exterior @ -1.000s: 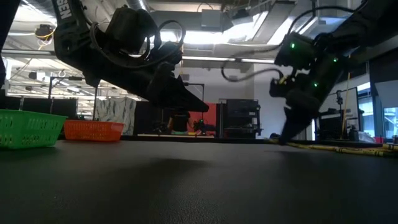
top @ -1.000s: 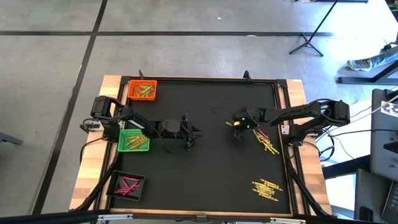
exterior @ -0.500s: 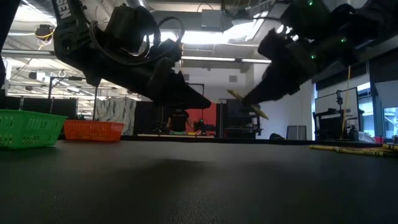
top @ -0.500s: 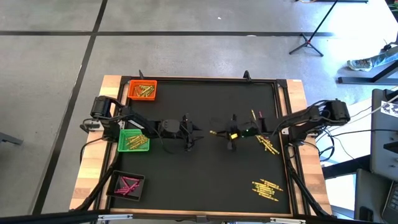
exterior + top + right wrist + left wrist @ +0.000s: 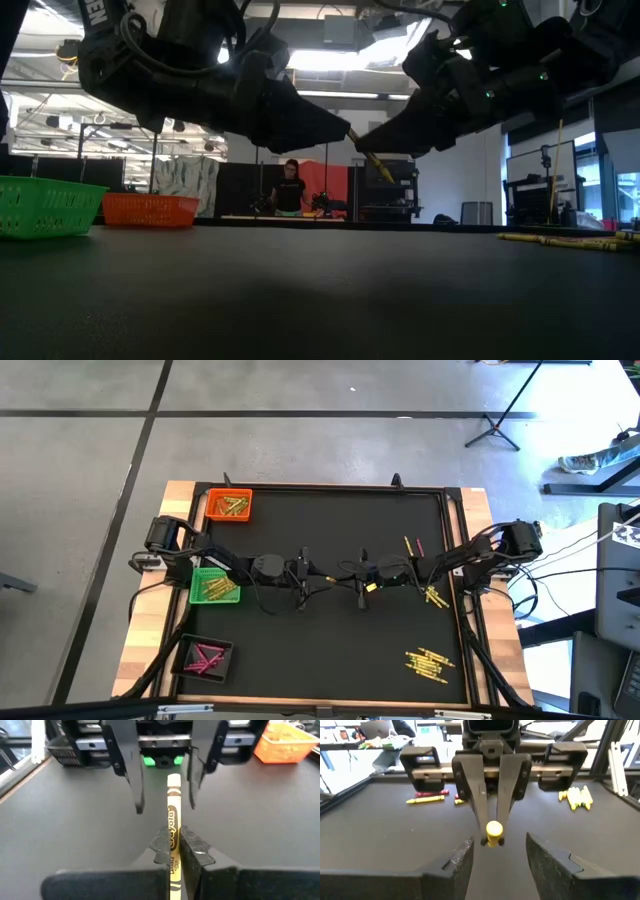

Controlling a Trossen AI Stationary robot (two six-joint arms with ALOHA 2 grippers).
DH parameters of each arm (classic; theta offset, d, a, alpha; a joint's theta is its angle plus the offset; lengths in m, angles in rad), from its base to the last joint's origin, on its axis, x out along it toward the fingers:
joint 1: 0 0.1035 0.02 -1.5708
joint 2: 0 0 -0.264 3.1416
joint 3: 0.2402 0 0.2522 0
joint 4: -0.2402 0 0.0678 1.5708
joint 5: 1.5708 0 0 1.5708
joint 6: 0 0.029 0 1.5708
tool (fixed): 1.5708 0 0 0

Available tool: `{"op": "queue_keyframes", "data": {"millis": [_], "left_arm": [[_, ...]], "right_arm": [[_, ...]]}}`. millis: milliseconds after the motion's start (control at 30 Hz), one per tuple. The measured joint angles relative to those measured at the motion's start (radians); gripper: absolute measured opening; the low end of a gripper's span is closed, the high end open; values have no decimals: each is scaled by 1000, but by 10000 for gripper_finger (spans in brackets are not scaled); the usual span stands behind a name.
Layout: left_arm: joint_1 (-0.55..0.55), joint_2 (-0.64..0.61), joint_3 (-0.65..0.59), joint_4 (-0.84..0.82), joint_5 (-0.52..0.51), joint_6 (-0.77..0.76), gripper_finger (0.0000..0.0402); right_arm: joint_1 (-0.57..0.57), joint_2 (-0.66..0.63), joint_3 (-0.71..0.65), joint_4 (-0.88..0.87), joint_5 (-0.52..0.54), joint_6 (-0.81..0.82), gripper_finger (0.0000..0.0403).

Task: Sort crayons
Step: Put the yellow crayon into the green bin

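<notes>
A yellow crayon hangs above the middle of the black mat, with my right gripper shut on it. The right gripper reaches in from the table's right. My left gripper faces it from the left, open. The left gripper's two fingers stand on either side of the crayon's free end, apart from it. The low view shows the crayon slanting between the two gripper tips. Orange, green and black trays hold sorted crayons at the left edge. My right gripper pinches the crayon's paper-wrapped middle between its two fingers. The fingers come almost level from the table's right and cross the crayon at a steep angle. The crayon is lifted clear and tilted: its free end points up at my left gripper, its back end drops below the fingers.
Loose yellow crayons lie in a cluster near the front right corner. More crayons lie beside the right arm and farther back. The mat's wooden frame rims the work area.
My right gripper has gone from the crayons at the right toward the table's middle. It has risen and tipped from pointing down to almost level, carrying the yellow crayon clear of the mat up to my left gripper. My left gripper's tip has tipped upward a little.
</notes>
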Motion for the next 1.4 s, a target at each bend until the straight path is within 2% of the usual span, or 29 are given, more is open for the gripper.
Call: {"op": "queue_keyframes", "data": {"millis": [233,800,1033,1133,1233,1400], "left_arm": [[0,0,0,32,-7,-28,153],[0,0,0,85,-20,-29,11],[0,0,0,86,-20,-29,8],[0,0,0,84,-24,-28,8],[0,-5,1,64,-23,-28,8],[-9,-111,1,-147,-50,-32,7]], "right_arm": [[0,9,0,35,-16,-22,16],[-2,8,0,66,-16,-49,17],[-4,8,0,65,-16,3,19],[-3,8,0,66,-20,2,42],[-3,-9,0,40,-65,3,85],[8,-88,1,-116,-156,27,143]]}}
